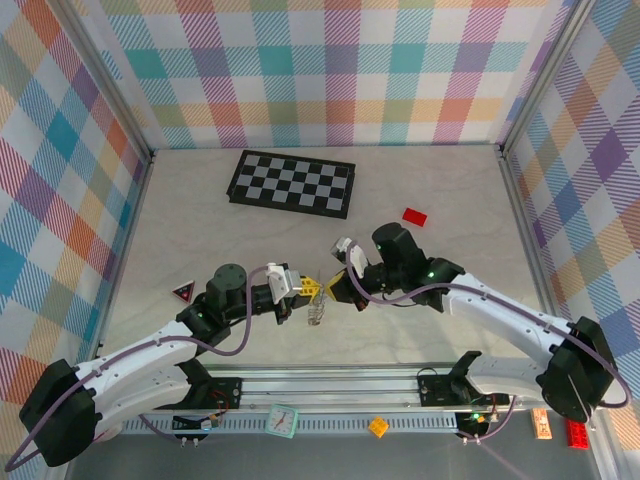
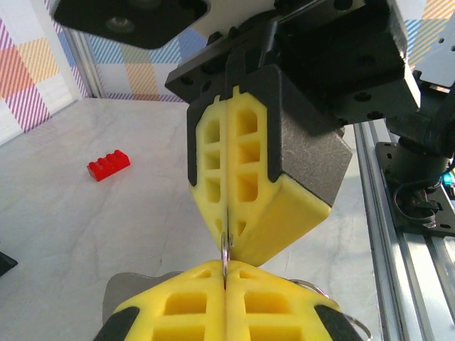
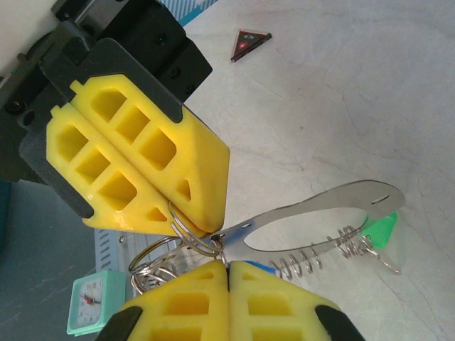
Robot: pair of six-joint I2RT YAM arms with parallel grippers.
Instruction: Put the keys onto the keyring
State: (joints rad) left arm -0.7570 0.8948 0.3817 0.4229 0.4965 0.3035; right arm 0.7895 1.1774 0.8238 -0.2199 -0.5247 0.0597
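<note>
The table [image 1: 200, 220] was a pale, faintly veined slab, boxed in on 3 sides by walls [image 1: 330, 70] of pastel plaid, with an aluminium rail [image 1: 340, 385] along the lower edge of the top view. A black-and-white chequered board [image 1: 291, 183] lay in the upper middle, a red brick [image 1: 414, 216] lay to its right, and a red-and-black triangle [image 1: 182, 292] sat at middle left. Just below centre the 2 grippers met tip to tip. The left gripper [image 1: 305, 291] had its yellow fingers pressed together on the keyring [image 3: 160, 259], whose wire coils spilled from its tip in the right wrist view. The right gripper [image 3: 227, 268] was likewise clamped, with the wire running into its seam. The keyring thus sat between and just below both tips. From it, towards the right of the right wrist view, stretched a flat silver loop [image 3: 370, 193] and a wire spring [image 3: 306, 259], ending at the green key [image 3: 384, 231]. A small teal clock [image 3: 92, 302] stood at lower left there, and its dial marks were too small to read.
</note>
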